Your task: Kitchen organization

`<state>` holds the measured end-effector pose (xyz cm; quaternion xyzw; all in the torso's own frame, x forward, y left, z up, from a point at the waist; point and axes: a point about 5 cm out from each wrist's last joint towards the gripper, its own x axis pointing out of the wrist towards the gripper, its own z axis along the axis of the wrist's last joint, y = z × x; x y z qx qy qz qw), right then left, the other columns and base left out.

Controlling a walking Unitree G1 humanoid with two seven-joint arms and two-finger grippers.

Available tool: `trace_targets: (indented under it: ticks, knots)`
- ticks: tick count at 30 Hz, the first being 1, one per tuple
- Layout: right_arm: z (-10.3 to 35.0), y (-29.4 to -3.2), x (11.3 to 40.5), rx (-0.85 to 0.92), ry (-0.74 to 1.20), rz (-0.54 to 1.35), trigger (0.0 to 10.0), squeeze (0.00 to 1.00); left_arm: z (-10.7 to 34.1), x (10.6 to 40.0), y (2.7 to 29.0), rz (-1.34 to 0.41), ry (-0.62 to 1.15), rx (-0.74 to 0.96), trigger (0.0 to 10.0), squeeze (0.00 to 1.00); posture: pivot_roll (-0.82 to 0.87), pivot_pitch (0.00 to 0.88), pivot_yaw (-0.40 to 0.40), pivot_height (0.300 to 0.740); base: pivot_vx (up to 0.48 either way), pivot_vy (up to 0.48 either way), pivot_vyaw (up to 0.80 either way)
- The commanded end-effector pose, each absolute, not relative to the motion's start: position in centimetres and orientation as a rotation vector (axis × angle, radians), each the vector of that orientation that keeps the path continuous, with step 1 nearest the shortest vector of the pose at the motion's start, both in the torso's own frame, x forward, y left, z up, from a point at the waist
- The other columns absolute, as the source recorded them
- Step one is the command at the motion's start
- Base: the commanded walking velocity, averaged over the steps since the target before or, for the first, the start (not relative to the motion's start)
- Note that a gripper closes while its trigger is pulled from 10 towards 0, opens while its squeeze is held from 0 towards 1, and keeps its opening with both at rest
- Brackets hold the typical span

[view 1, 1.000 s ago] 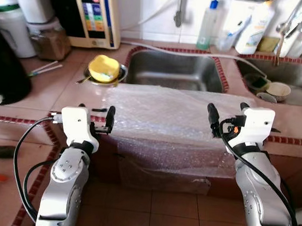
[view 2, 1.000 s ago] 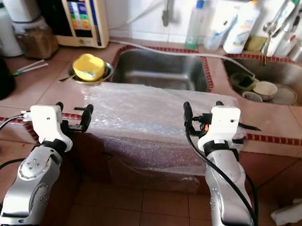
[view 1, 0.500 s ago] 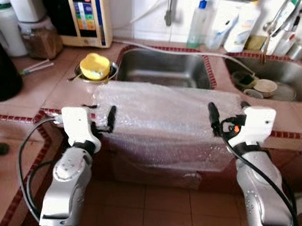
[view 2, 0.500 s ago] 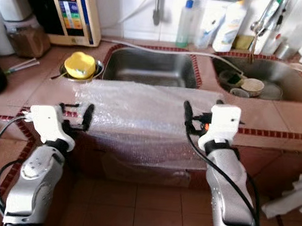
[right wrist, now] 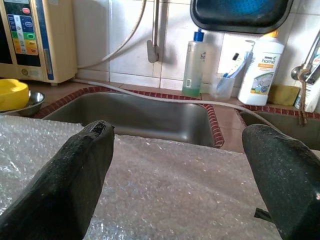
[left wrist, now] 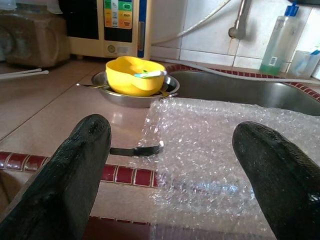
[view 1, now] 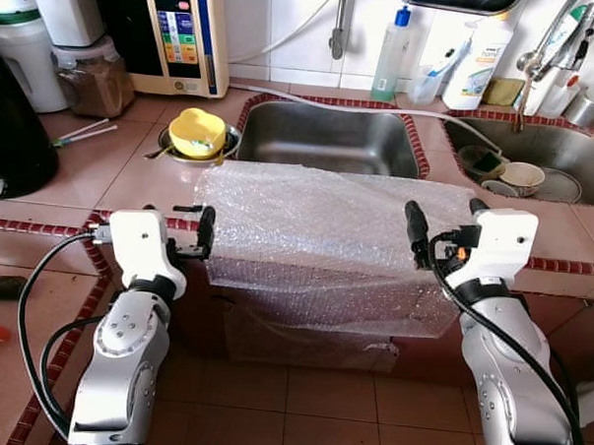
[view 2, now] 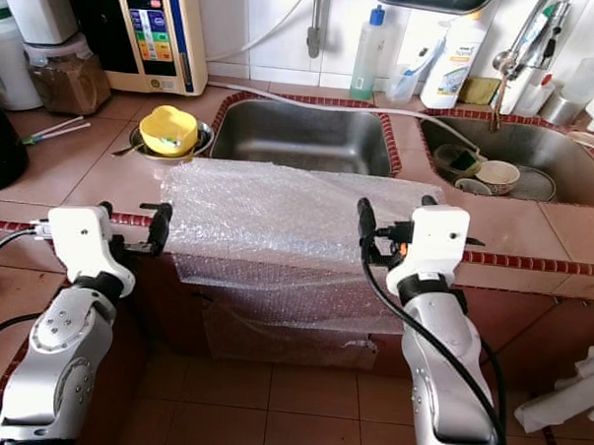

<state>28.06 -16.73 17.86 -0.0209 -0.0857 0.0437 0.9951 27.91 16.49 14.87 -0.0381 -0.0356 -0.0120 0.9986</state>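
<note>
A sheet of clear bubble wrap (view 1: 317,223) lies spread flat over the tiled tabletop (view 1: 131,181) in front of the steel sink (view 1: 325,140), its near part draped over the edge and hanging down. Its left edge lies just ahead of the left jaws, between their tips; the right jaws stand over its right edge.

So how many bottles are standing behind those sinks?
2 clearly: a clear green-liquid bottle behind the left sink, and a white bottle between the sinks. More containers by the right tap may be hidden.
</note>
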Motion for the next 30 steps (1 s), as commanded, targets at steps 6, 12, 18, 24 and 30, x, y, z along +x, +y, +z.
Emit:
trace_targets:
  ticks: [6, 12, 18, 24, 30]
  knots:
    - [19.08, -16.82, 27.91, -0.053, -0.223, 0.081, 10.0, 0.00, 16.13, 28.09, 16.16, -0.047, -0.123, -0.068, 10.0, 0.00, -0.07, 0.055, 0.006, 0.740, 0.040, 0.000, 0.00]
    - [19.06, -16.72, 27.92, -0.056, -0.223, 0.083, 10.0, 0.00, 16.39, 28.08, 16.04, -0.058, -0.134, -0.069, 10.0, 0.00, -0.07, 0.056, 0.008, 0.740, 0.257, 0.000, 0.00]
    - [18.90, -16.61, 27.88, -0.060, -0.220, 0.086, 10.0, 0.00, 16.39, 28.06, 16.06, -0.062, -0.135, -0.068, 10.0, 0.00, -0.07, 0.058, 0.009, 0.740, 0.307, 0.000, 0.00]
    - [18.86, -16.64, 27.88, -0.061, -0.218, 0.085, 10.0, 0.00, 16.35, 28.03, 15.98, -0.068, -0.131, -0.068, 10.0, 0.00, -0.07, 0.059, 0.010, 0.740, 0.312, 0.000, 0.00]
    - [18.78, -16.62, 27.91, -0.063, -0.217, 0.086, 10.0, 0.00, 16.24, 27.99, 15.95, -0.073, -0.128, -0.066, 10.0, 0.00, -0.07, 0.057, 0.012, 0.740, 0.322, 0.000, 0.00]
